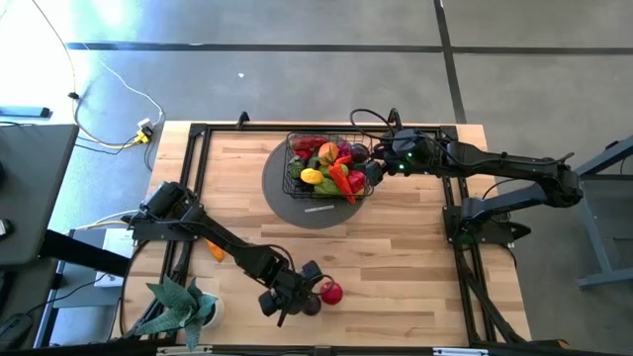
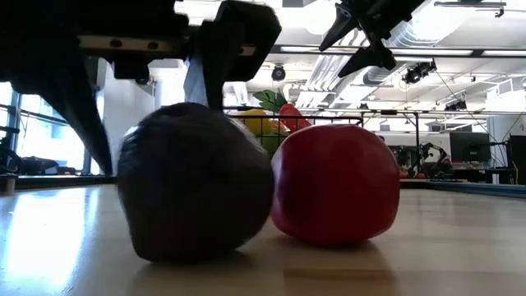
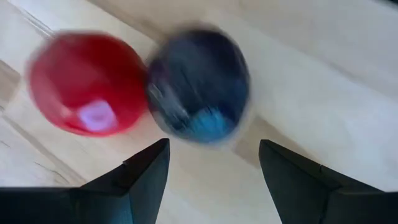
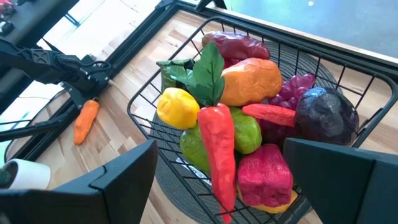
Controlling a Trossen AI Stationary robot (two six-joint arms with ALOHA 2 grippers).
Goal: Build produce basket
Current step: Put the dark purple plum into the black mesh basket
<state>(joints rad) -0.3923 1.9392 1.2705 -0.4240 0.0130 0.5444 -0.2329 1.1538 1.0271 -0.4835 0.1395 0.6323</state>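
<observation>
The black wire basket [image 1: 326,163] stands on a round grey mat [image 1: 315,210] at the far middle of the table, filled with toy produce: a red chilli [image 4: 217,149], a yellow pepper [image 4: 177,107], an orange piece [image 4: 252,81] and purple grapes [image 4: 292,90]. My right gripper [image 1: 373,171] hangs open and empty over the basket's right side [image 4: 373,118]. A dark plum [image 1: 312,304] and a red apple [image 1: 332,293] lie side by side on the table near the front edge. My left gripper [image 3: 214,168] is open just short of the plum [image 3: 199,84], with the apple [image 3: 84,84] beside it.
An orange carrot [image 1: 216,250] lies on the table by the left arm's base and also shows in the right wrist view [image 4: 86,121]. A leafy potted plant [image 1: 180,307] stands at the front left corner. A black frame [image 1: 198,129] borders the table.
</observation>
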